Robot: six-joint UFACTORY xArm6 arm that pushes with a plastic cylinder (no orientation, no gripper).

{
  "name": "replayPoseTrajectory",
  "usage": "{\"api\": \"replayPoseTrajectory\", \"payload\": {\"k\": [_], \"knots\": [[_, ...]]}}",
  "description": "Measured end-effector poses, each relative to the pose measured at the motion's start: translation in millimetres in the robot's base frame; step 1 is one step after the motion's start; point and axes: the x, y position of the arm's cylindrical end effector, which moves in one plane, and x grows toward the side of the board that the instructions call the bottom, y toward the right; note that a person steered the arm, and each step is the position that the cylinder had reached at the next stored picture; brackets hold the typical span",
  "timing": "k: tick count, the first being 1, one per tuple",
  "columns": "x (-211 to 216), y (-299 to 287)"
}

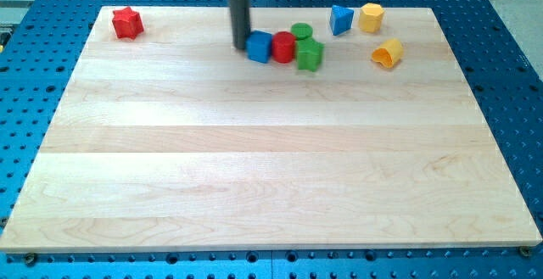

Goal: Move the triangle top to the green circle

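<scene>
A blue triangle (340, 19) stands near the view's top, right of centre. The green circle (301, 31) lies to its left, in a tight cluster with a red cylinder (283, 47), a blue cube (260, 47) and a second green block (310, 55). The dark rod comes down from the view's top, and my tip (241, 45) sits just left of the blue cube, touching or nearly touching it. The tip is well left of the blue triangle.
A yellow hexagon block (371, 16) sits right beside the blue triangle. A yellow-orange block (387, 53) lies lower right of it. A red star block (127, 23) is at the top left corner. The wooden board (254, 160) lies on a blue perforated table.
</scene>
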Motion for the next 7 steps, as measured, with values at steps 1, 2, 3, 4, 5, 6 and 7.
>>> {"api": "replayPoseTrajectory", "payload": {"k": [1, 2, 3, 4, 5, 6, 7], "knots": [[-28, -45], [-52, 0], [-61, 48], [-89, 101], [-56, 107], [-5, 125], [-9, 190]]}}
